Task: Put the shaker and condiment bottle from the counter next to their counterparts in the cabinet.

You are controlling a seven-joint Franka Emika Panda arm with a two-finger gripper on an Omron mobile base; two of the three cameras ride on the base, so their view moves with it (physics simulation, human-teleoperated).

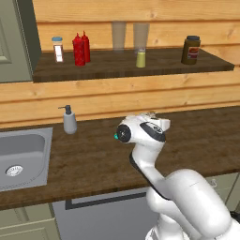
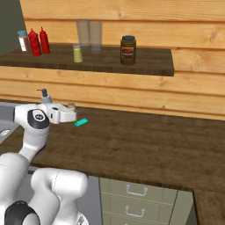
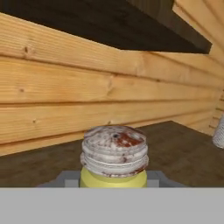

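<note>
My gripper (image 3: 113,180) is shut on the yellow-olive shaker (image 3: 113,153); its grey, rust-flecked cap fills the lower middle of the hand view. From the right base view the gripper (image 2: 70,110) sits low over the counter near the back wall, with the shaker's cap (image 2: 70,105) just showing. On the cabinet shelf (image 1: 117,70) the squat red condiment bottle (image 1: 78,50) stands touching the slim red bottle (image 1: 86,47). The counterpart shaker (image 1: 140,59) stands alone mid-shelf in front of two glasses.
A clear jar with a blue lid (image 1: 57,49) stands left of the red bottles and a dark jar (image 1: 191,49) at the shelf's right end. A soap dispenser (image 1: 70,120) and the sink (image 1: 21,157) lie to the left. The grey-green door (image 1: 14,40) is closed.
</note>
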